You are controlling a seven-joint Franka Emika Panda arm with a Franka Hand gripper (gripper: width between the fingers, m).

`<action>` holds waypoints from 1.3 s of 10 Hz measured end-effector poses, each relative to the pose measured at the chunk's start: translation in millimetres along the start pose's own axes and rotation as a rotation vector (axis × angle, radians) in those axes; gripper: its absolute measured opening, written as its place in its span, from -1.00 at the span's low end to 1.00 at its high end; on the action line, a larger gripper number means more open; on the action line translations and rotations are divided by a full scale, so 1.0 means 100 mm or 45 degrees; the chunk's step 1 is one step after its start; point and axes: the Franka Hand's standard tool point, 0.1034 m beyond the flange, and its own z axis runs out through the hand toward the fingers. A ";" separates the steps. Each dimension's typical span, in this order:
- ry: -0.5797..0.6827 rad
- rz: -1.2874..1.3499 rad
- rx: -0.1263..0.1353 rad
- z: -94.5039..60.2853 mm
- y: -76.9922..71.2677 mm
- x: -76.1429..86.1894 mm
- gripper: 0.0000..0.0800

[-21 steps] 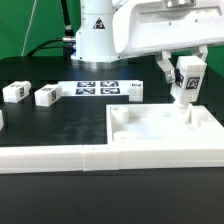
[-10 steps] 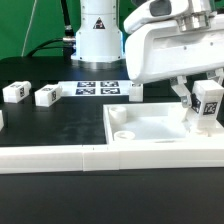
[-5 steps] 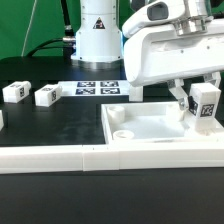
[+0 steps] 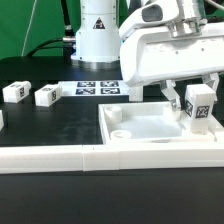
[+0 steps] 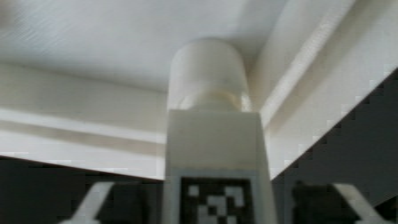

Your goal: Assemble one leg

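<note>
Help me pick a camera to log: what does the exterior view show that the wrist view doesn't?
Only the exterior view: loose legs, the marker board and the border rail. Only the wrist view: a close look along the leg to its rounded end. Both: that tagged leg, standing at the white panel.

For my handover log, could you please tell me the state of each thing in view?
Tool: opening, clear of the tagged leg.
Tagged leg: released, slightly tilted, at the panel's near right corner; whether it is seated cannot be told.
Panel: lying flat, ungripped.
Loose legs: lying apart, ungripped.
</note>
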 end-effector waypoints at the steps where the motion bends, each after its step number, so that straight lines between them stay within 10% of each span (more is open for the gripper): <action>1: 0.000 0.000 0.000 0.00 0.00 0.00 0.55; 13: -0.110 -0.005 0.044 -0.14 -0.07 0.08 0.62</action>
